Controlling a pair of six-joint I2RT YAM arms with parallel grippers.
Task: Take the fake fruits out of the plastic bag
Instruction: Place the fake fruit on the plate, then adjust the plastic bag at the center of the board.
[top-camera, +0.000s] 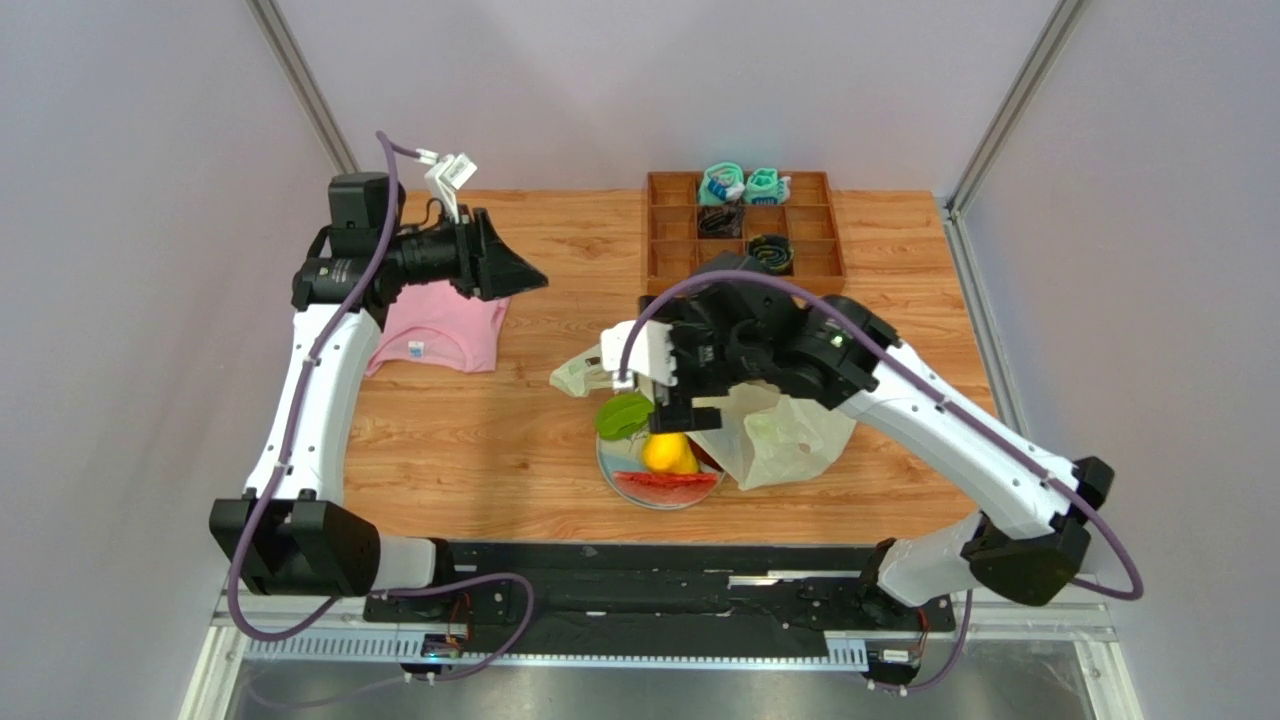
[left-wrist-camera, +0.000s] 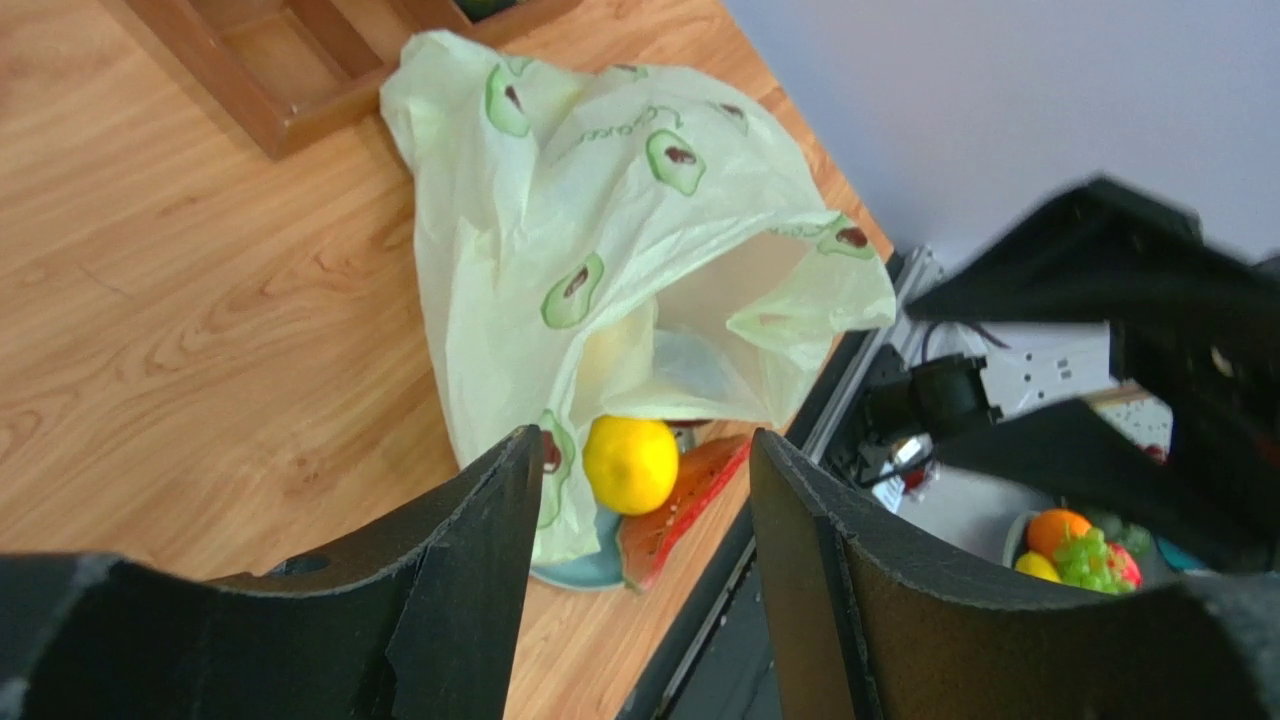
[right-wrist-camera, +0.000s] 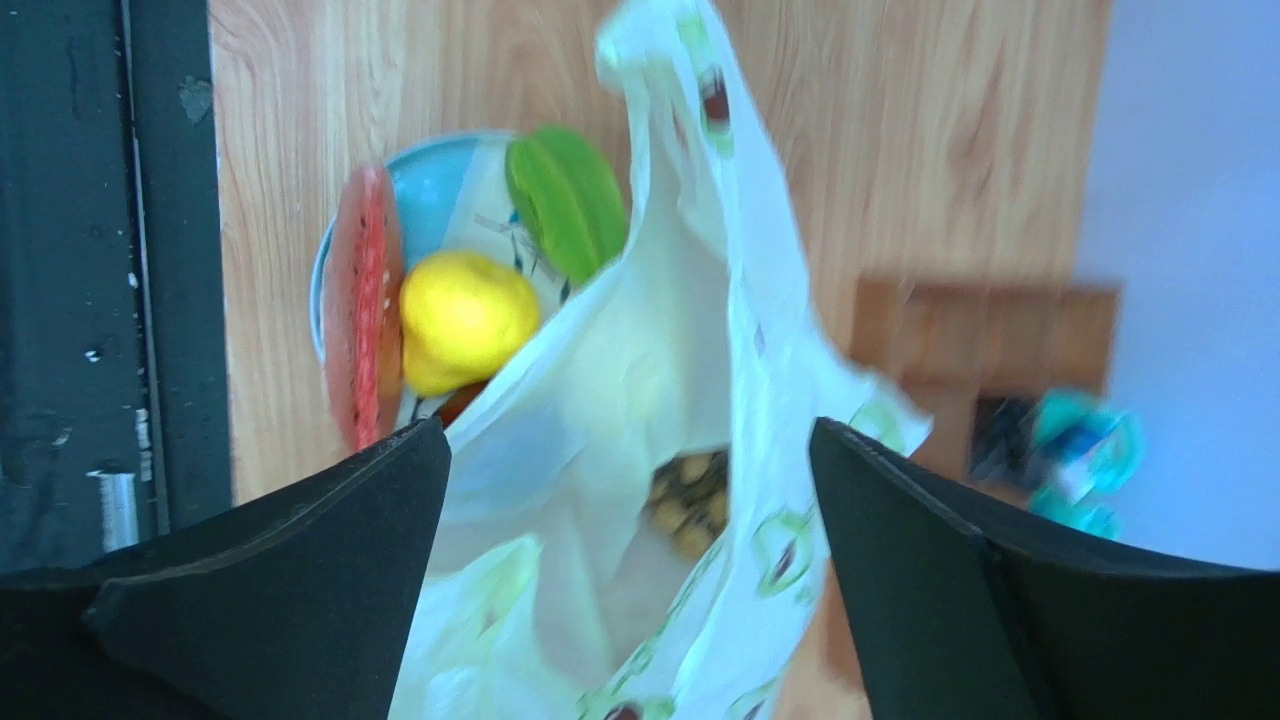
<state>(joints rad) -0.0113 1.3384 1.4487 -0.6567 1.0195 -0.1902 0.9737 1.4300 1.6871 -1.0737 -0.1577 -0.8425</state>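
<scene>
Plastic bag (top-camera: 781, 428) crumpled on wooden bench (top-camera: 451, 435), mouth beside plate (right-wrist-camera: 443, 188). Fake fruits (right-wrist-camera: 458, 315) on plate: yellow pear (top-camera: 669, 452), red slice (top-camera: 661, 483), green piece (top-camera: 624, 416) (something brownish shows inside bag). Your right hand (right-wrist-camera: 627, 435) hovers over bag, jaws wide, gripping nothing. Left hand (left-wrist-camera: 646, 443) raised, jaws apart, empty. Pale walls (top-camera: 135, 225) around.

fruits (top-camera: 669, 455) on plate (right-wrist-camera: 428, 188) | bag (top-camera: 789, 428) right of plate | perhaps one inside
</scene>
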